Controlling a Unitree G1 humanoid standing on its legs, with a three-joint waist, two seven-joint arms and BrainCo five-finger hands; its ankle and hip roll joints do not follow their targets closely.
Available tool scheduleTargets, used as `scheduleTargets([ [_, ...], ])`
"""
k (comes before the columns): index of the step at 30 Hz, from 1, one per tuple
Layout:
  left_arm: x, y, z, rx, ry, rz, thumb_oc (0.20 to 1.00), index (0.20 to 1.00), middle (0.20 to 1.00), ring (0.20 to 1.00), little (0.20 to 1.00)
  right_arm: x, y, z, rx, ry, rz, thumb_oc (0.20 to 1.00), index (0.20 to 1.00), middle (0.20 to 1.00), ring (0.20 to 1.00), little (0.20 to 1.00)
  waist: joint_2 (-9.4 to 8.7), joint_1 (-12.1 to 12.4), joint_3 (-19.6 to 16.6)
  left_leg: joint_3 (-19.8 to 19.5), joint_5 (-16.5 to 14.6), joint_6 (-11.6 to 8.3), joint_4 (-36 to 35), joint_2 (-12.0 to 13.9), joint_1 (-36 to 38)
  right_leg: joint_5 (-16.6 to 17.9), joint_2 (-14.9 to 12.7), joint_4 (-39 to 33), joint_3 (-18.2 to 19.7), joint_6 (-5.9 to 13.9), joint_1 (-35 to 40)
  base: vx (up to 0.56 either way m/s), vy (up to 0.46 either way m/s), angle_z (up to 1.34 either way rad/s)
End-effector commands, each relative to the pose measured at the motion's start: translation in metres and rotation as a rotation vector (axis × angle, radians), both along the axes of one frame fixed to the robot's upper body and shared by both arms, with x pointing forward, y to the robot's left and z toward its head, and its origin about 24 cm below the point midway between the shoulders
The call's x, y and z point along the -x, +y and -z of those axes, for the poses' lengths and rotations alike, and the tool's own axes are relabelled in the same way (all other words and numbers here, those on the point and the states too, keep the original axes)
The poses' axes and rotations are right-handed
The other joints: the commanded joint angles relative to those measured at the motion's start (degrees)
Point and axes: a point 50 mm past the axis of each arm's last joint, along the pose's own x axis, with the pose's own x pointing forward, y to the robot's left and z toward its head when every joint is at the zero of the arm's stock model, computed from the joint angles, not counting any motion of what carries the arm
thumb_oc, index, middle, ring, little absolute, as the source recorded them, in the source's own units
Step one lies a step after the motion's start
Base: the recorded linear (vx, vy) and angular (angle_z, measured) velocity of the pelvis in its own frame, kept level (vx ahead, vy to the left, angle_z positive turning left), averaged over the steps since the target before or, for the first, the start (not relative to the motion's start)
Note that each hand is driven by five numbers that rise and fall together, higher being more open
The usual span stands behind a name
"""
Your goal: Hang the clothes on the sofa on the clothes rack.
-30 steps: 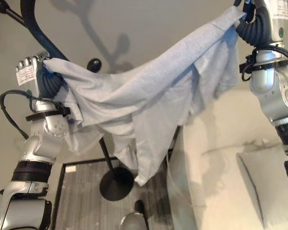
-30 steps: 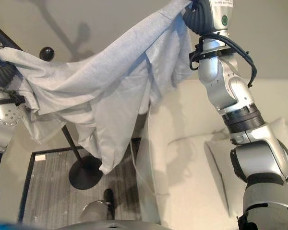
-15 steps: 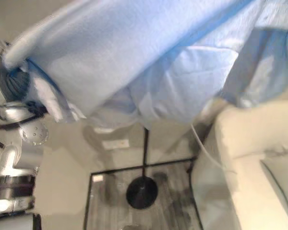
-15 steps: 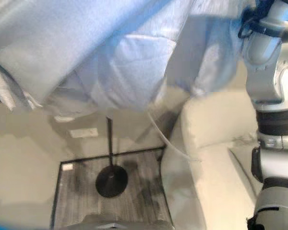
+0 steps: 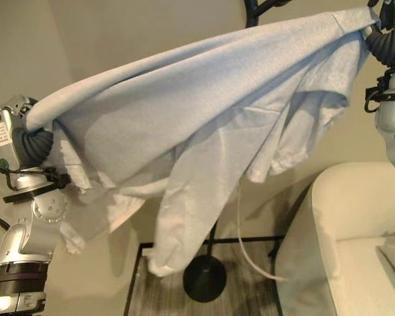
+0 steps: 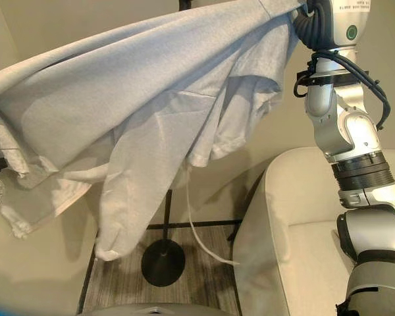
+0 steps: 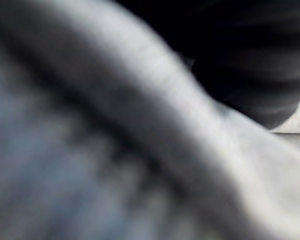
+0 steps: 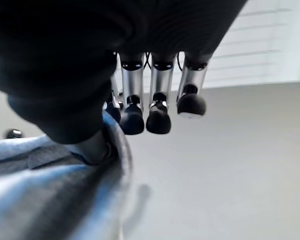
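Near: sofa (image 6: 296,217) is sitting low right w/ no clothes showing on the part in view, so pickup looks done. Garment (image 5: 204,125) is hanging in the air, stretched betw. both arms, its hem drooping over the rack (image 5: 205,280) base on the floor.

Left hand (image 5: 16,125) is carrying one end; cloth is covering its fingers, so can't tell the grip. Right hand (image 6: 316,20) is holding the other end higher up; the wrist view is showing fingers (image 8: 157,120) curled down w/ fabric caught beside them.

Far: rack top is poking out just behind the upper edge. Left to do, imo: getting the garment draped over a rack arm, then letting go.
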Motion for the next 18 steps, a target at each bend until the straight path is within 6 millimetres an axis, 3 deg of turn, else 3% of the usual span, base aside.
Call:
scheduleTargets([
  [1,0.005,0.02,-0.015,0.11,-0.077,-0.044,0.2,0.2,0.2,0.2,0.2,0.008,-0.048,-0.036,-0.092,-0.052,0.168,0.2,0.2,0.2,0.2,0.2,-0.02,0.73,-1.62,2.33,4.28,-2.31,-2.65,0.78,-2.36,-6.58,4.66,0.15,-1.67,-1.8,3.06,0.0,0.0,0.0],
  [8,-0.012,0.021,-0.02,0.186,-0.043,0.011,0.2,0.2,0.2,0.2,0.2,-0.009,-0.081,-0.028,-0.156,0.129,0.259,0.2,0.2,0.2,0.2,0.2,-0.45,0.84,-1.7,1.74,5.1,-2.78,-3.16,0.71,-2.85,-6.56,5.27,-0.43,-1.58,-1.81,2.89,0.02,-0.028,0.04],
  [14,-0.035,0.033,-0.016,0.218,0.097,-0.025,0.2,0.2,0.2,0.2,0.2,-0.027,-0.076,-0.028,-0.135,0.255,0.279,0.2,0.2,0.2,0.2,0.2,-0.46,0.97,-2.24,1.44,5.95,-3.12,-4.32,0.64,-2.78,-6.17,5.66,-1.39,-1.81,-1.63,2.86,0.05,-0.023,0.09],
  [18,-0.052,0.041,-0.003,0.256,0.242,-0.059,0.2,0.2,0.2,0.2,0.2,-0.035,-0.078,-0.032,-0.121,0.327,0.332,0.2,0.2,0.2,0.2,0.2,-0.74,1.04,-2.28,1.2,6.64,-3.33,-5.17,0.57,-3.19,-6.09,6.08,-1.73,-1.88,-1.61,2.36,0.06,-0.02,0.07],
])
